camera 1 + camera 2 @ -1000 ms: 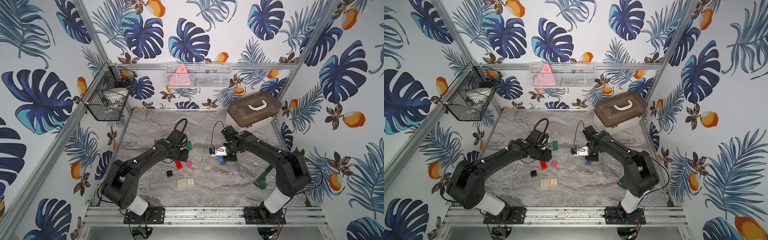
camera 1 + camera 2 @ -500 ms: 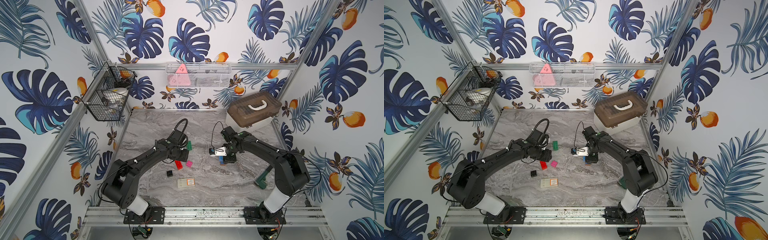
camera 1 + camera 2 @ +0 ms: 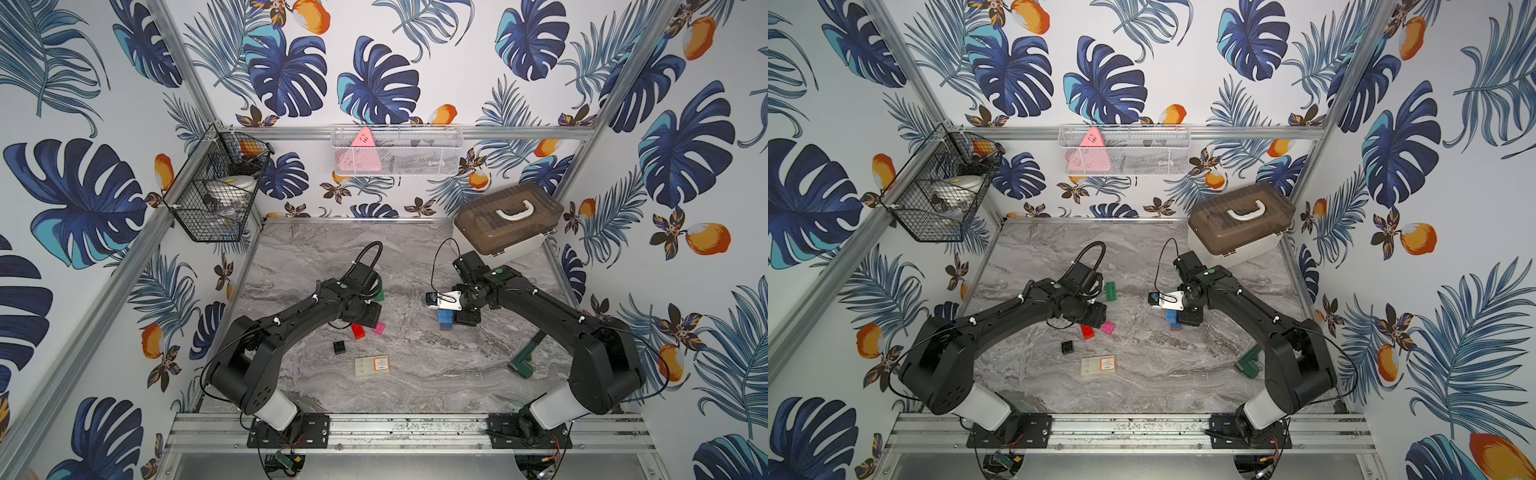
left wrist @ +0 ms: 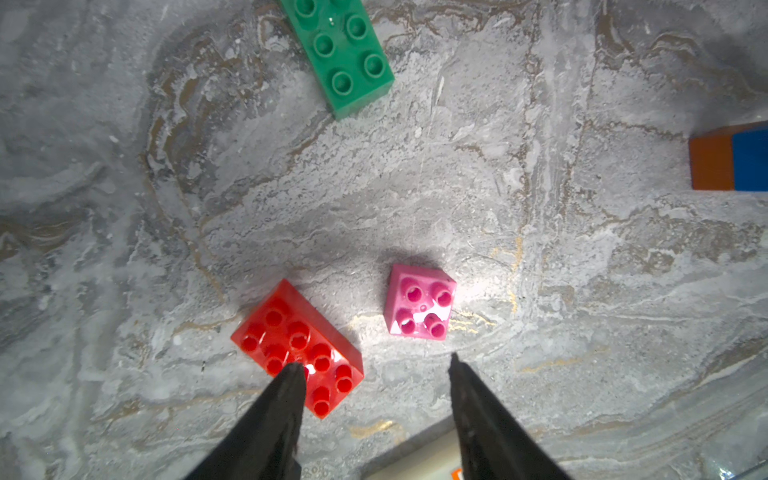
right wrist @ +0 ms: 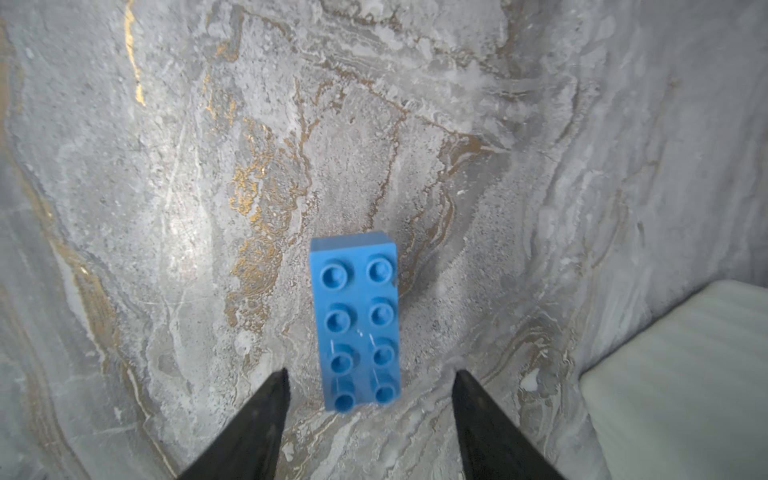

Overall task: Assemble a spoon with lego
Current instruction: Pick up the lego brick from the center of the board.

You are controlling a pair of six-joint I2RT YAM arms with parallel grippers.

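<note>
I'm seeing the right claw (image 5: 370,370) hanging with its tips apart on either side of the blue-topped stem (image 5: 357,320), which is standing free on the surface (image 5: 166,208). The left claw (image 4: 374,360) is hovering spread and empty over the red brick (image 4: 291,336) and pink brick (image 4: 419,303), with the green brick (image 4: 345,54) lying farther off.

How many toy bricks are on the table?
7 visible: a green brick, red brick and pink brick near the left arm, a black brick nearer the front, and two blue bricks stacked on an orange brick by the right arm. That stack may hide more.
</note>
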